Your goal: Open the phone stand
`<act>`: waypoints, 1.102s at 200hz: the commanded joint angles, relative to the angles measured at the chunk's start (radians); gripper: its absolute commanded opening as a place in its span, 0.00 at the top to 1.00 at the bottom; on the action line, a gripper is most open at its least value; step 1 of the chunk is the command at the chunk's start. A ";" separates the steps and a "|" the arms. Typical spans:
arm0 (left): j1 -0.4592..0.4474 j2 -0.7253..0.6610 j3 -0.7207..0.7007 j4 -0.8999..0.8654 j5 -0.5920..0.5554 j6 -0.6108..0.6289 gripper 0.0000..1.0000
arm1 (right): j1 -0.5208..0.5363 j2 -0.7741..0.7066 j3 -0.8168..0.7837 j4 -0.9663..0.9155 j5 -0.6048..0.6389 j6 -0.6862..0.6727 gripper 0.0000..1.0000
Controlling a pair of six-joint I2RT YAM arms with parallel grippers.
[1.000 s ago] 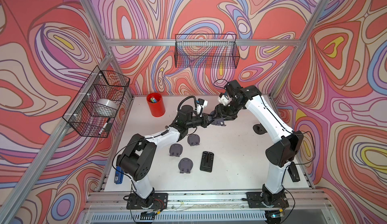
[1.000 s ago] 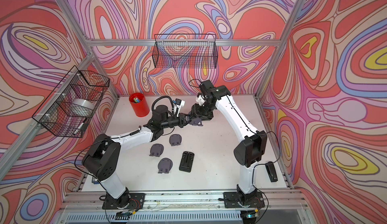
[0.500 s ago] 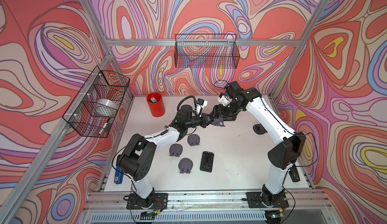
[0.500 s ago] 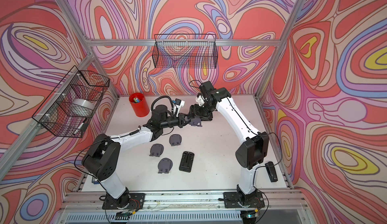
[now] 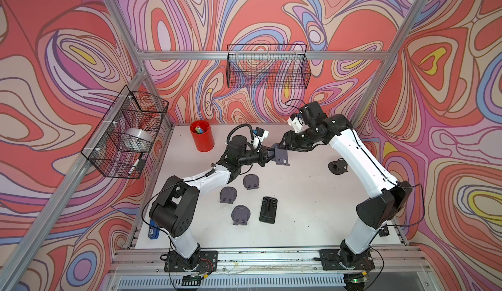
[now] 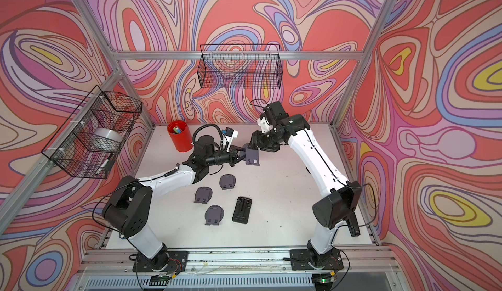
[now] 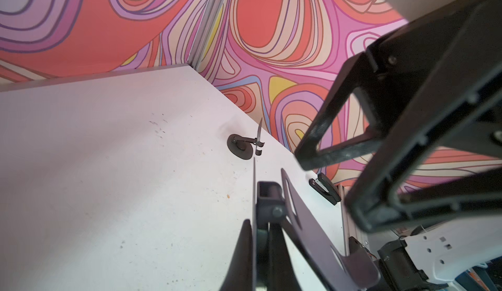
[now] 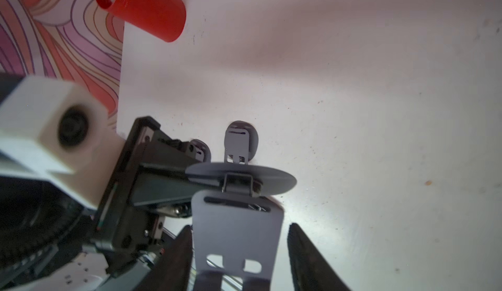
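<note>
You have the grey metal folding phone stand (image 5: 281, 155) up in the air over the back middle of the white tabletop (image 5: 298, 208), between the two arms. Your left gripper (image 5: 269, 155) is pressed together on the stand's round base disc. In the left wrist view the disc shows edge-on between its fingers (image 7: 240, 248). The stand's rectangular plate is swung away from the disc at the hinge.

Your right gripper (image 5: 284, 147) straddles that plate with its jaws spread. In the right wrist view one finger (image 8: 182, 251) lies against one edge of the plate, and the opposite finger (image 8: 304, 251) stands apart from the far edge.

Below, on the tabletop, lie three folded grey stands (image 5: 251, 181), near one another, with a flat black rectangular holder (image 5: 268, 210) just beside them. A red plastic cup (image 5: 202, 140) stands near the back left corner. A black stand (image 5: 337, 166), unfolded, sits by the right wall.
</note>
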 commanded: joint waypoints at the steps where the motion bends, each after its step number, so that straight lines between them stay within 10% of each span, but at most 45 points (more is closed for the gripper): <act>1: 0.029 -0.054 -0.037 0.029 -0.039 0.096 1.00 | -0.041 -0.040 -0.012 0.007 0.011 -0.004 0.63; 121: -0.047 -0.141 -0.104 0.098 -0.511 0.630 1.00 | -0.051 0.172 0.280 -0.039 -0.106 0.370 0.62; 220: -0.062 -0.115 -0.115 0.200 -0.513 0.717 1.00 | -0.047 0.181 0.240 -0.089 -0.110 0.388 0.58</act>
